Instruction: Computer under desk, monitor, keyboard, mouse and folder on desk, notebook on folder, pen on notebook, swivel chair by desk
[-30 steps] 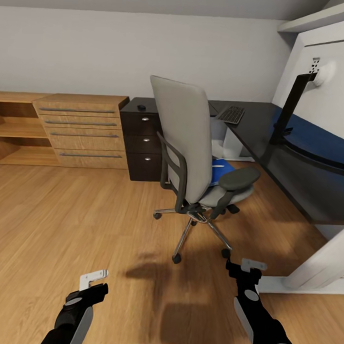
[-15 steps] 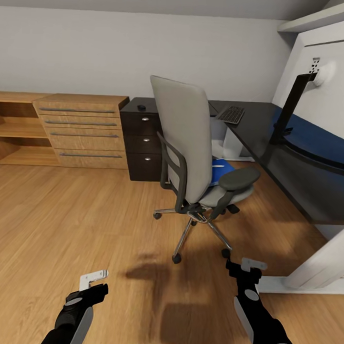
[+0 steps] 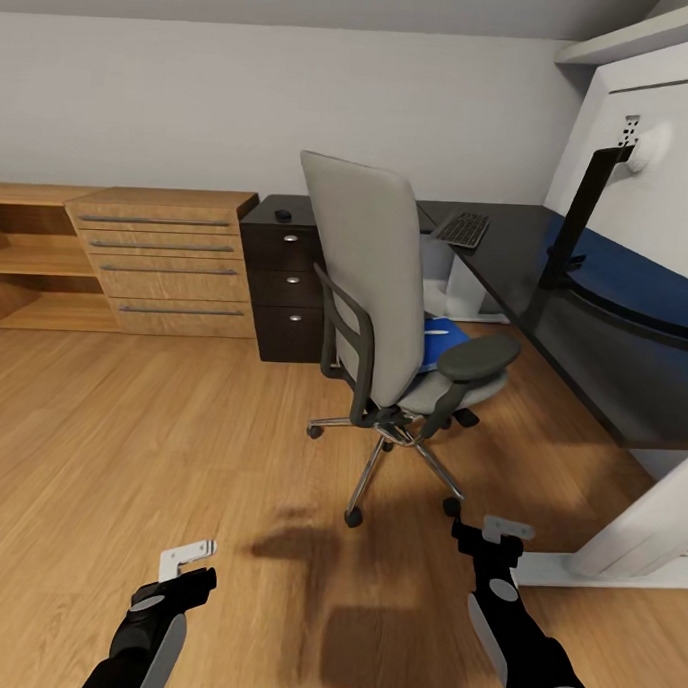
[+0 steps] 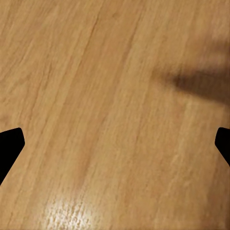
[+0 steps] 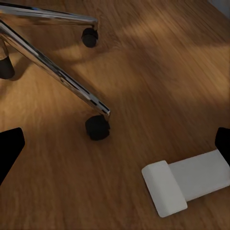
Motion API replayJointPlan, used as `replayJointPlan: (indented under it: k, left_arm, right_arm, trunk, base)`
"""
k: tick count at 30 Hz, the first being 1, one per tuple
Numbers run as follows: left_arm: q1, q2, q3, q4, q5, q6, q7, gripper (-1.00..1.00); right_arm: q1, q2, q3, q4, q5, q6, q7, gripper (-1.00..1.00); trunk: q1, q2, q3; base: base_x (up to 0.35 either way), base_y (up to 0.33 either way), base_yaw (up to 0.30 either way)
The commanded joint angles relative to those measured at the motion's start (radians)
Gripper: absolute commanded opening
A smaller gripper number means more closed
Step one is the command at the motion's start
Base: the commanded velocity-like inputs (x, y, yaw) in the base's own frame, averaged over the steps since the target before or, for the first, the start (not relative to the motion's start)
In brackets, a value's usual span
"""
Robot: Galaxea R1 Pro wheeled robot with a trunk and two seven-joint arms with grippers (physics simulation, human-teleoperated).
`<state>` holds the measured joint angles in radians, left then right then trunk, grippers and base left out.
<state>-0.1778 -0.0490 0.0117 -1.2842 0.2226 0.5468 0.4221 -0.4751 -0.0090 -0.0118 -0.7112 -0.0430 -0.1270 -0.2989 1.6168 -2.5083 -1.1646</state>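
Note:
The grey swivel chair (image 3: 372,285) stands on the wooden floor, its back toward me, in front of the black L-shaped desk (image 3: 518,262). The blue folder (image 3: 443,344) lies on its seat. On the desk lie the black keyboard (image 3: 461,229) and, at the left end above the drawers, the small black mouse (image 3: 283,214). My left gripper (image 3: 192,568) (image 4: 115,146) hangs open over bare floor. My right gripper (image 3: 486,535) (image 5: 115,143) is open too, low beside the chair's chrome base (image 5: 57,72) and a caster (image 5: 97,127). Computer, notebook and pen are out of view.
A light wooden drawer chest (image 3: 167,261) and an open shelf (image 3: 27,260) stand left of the desk. The monitor's black stand rests on the desk. The desk's white foot (image 3: 635,547) (image 5: 184,184) sits right of my right arm.

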Motion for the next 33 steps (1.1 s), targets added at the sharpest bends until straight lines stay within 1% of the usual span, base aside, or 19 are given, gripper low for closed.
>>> replayJointPlan:
  k: [1,5,12,16,20,22,26,30,33]
  left_arm:
    - [-0.001,0.000,0.001,-0.001,0.011,0.002,0.007,1.00]
    - [-0.001,-0.001,0.001,-0.001,0.011,0.002,0.007,1.00]
    - [-0.001,-0.002,0.001,0.013,0.011,-0.003,0.007,1.00]
    - [-0.001,-0.002,0.001,0.015,0.011,-0.009,0.007,1.00]
    - [-0.001,-0.002,0.001,0.015,0.011,-0.016,0.007,1.00]
    - [-0.001,-0.002,0.001,0.016,0.011,-0.019,0.007,1.00]
    - [-0.001,-0.002,0.001,0.019,0.011,-0.021,0.008,1.00]
    - [-0.001,-0.002,0.001,0.035,0.011,-0.022,0.008,1.00]
    - [-0.001,-0.003,0.001,0.044,0.011,-0.022,0.008,1.00]
  right_arm:
    - [0.000,0.000,0.001,0.001,-0.005,-0.004,-0.002,1.00]
    - [0.000,0.000,0.001,0.001,-0.005,-0.005,-0.002,1.00]
    - [0.001,0.000,0.000,0.001,-0.003,-0.062,-0.005,1.00]
    - [0.001,0.000,0.001,0.006,-0.001,-0.112,-0.007,1.00]
    - [0.001,0.002,0.001,0.009,0.000,-0.138,-0.007,1.00]
    - [0.001,0.007,0.001,0.011,0.000,-0.148,-0.008,1.00]
    - [0.001,0.015,0.000,0.011,0.002,-0.154,-0.009,1.00]
    - [0.001,0.018,0.000,0.011,0.003,-0.157,-0.010,1.00]
    - [0.001,0.019,-0.001,0.010,0.003,-0.159,-0.010,1.00]
  trunk:
    - [0.000,0.000,-0.001]
    - [0.000,0.000,-0.001]
    - [0.000,0.000,-0.001]
    - [0.000,0.000,-0.001]
    - [0.000,0.000,-0.001]
    - [0.000,0.000,-0.001]
    - [0.000,0.000,-0.001]
    - [0.000,0.000,-0.001]
    - [0.000,0.000,-0.001]
  base:
    - [0.000,0.000,0.000]
    - [0.000,0.000,0.000]
    - [0.000,0.000,0.000]
    - [0.000,0.000,0.000]
    - [0.003,0.000,0.000]
    - [0.063,-0.015,0.000]
    - [0.169,-0.050,0.000]
    - [0.244,-0.076,0.000]
    - [0.088,-0.035,0.000]
